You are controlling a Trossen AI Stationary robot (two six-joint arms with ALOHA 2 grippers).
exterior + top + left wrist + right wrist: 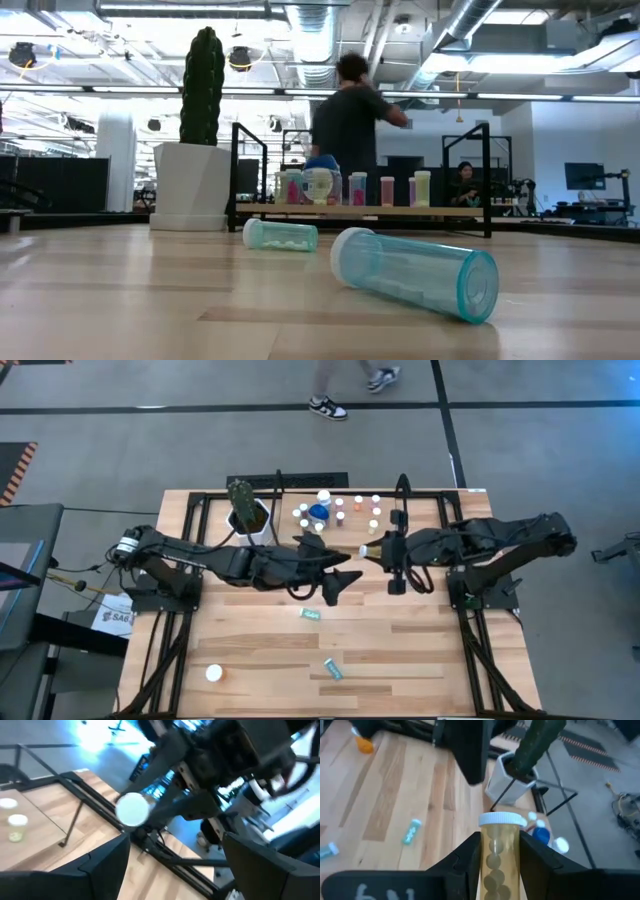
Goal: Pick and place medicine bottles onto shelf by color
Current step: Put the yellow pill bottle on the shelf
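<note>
My right gripper (378,548) is shut on a yellowish bottle (496,857) with a white cap, held over the near rail of the shelf (420,510). My left gripper (338,580) is open and empty just left of it, over the table; its wrist view looks at the white cap (132,810). Several small bottles and a rounded blue bottle (319,512) stand on the shelf board. Two teal bottles (311,614) (333,670) lie on their sides on the table. A white-capped bottle (214,673) sits at the near left. My right gripper pinches the yellowish bottle's body (495,870) between its two fingers, below the cap (502,820). The fingers come slanting down from the table's right and lie along the bottle. The cap end sticks out past the fingertips toward the left. The bottle is lifted clear.
A white pot with a green cactus (245,510) stands at the shelf's left end. Black posts and rails (487,180) frame the shelf. A person (350,120) moves in the room beyond the far edge. An orange bottle (365,745) stands on the table.
</note>
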